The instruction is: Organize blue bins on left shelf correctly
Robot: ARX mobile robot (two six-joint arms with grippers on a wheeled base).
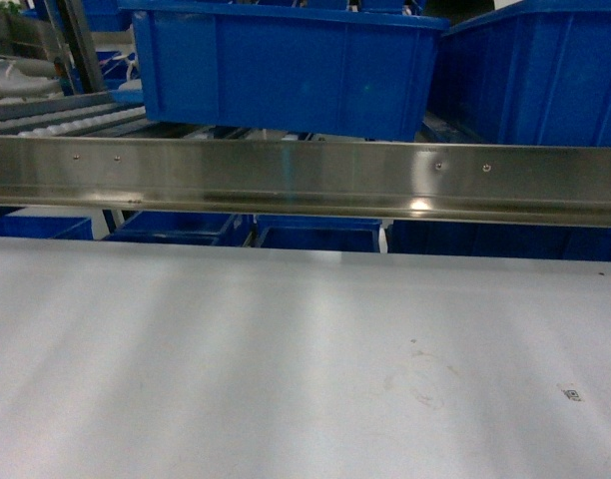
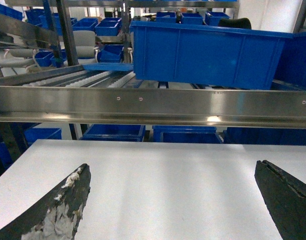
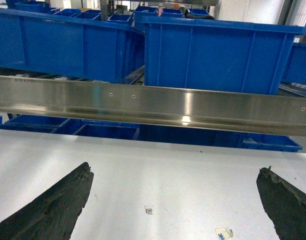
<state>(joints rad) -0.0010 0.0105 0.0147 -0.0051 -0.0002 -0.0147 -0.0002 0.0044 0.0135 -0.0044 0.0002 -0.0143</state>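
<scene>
Left gripper fingers were spread, nothing between; right gripper likewise, tips only in frame. Beyond both, over the white worktop, dark blue bins sat on the left shelf, rail hiding their bases.

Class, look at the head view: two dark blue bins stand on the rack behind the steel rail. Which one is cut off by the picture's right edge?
The right-hand bin; the left bin shows both its front corners.
</scene>
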